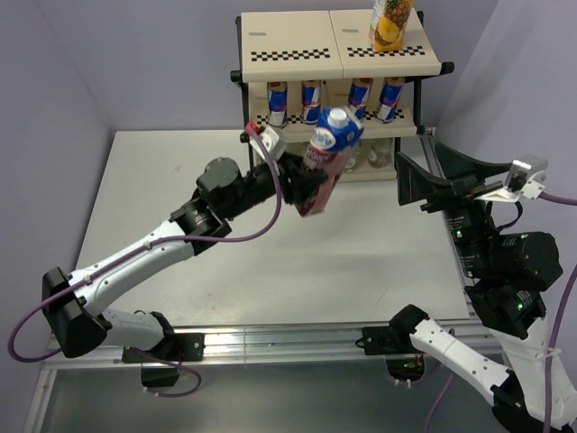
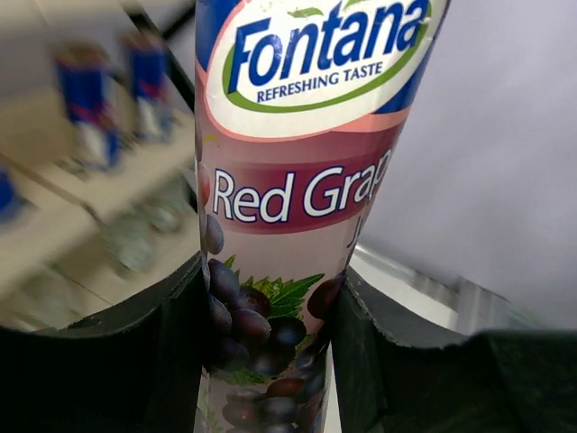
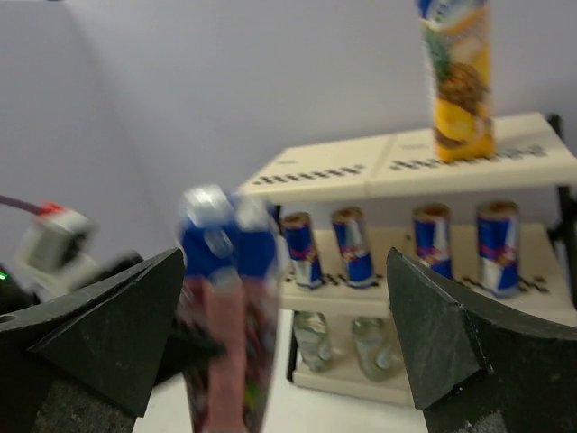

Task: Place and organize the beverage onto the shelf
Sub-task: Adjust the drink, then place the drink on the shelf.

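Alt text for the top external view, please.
The left gripper holds a purple juice carton tilted in the air before a three-tier shelf. A yellow carton stands on its top board, four cans on the middle one. The right gripper is open at the right.

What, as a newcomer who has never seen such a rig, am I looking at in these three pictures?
Two robot arms are bolted at the near edge of a white table. The wide picture comes from a fixed camera above and behind them; the other two come from a camera on each wrist, looking out between the jaws. The left gripper is shut on a purple grape juice carton, held tilted above the table near the shelf. The right gripper stands wide open, empty. The shelf holds a yellow carton on top, four blue-and-silver cans in the middle, clear bottles below.
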